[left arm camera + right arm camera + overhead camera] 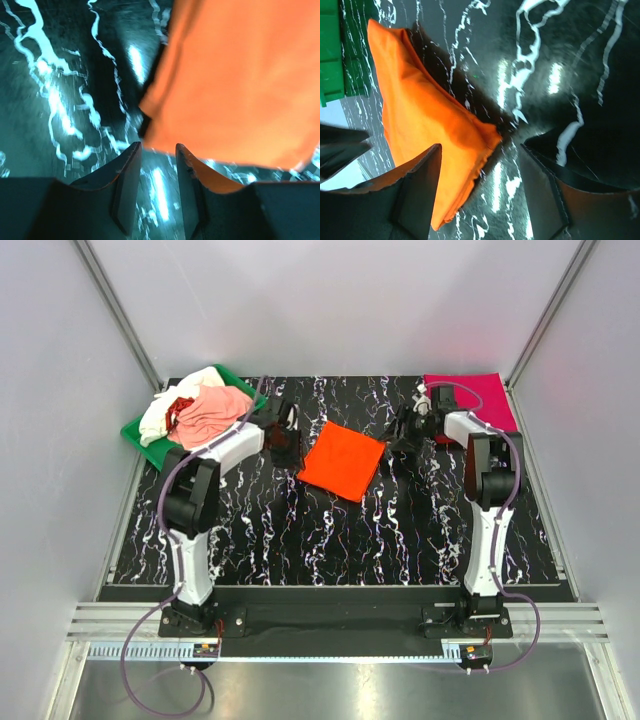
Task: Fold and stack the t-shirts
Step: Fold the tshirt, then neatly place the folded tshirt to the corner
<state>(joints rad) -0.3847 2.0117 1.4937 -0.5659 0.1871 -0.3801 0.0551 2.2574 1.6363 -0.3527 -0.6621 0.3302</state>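
Top external view: folded orange t-shirt (342,460) laid flat at centre of table (300,535), magenta t-shirt (478,398) at far right corner; left gripper (158,147) narrowly parted, empty; right gripper (480,150) spread wide, nothing held. Risk: fold undone if only top layer pinched.

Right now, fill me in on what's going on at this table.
T-shirt folding is under way. A folded orange t-shirt lies flat mid-table, with the left pincer and right pincer at its opposite sides, both open and gripping nothing. A folded magenta t-shirt sits at the far right corner. A crumpled pile of pale pink, white and red shirts waits in the green tray at far left.
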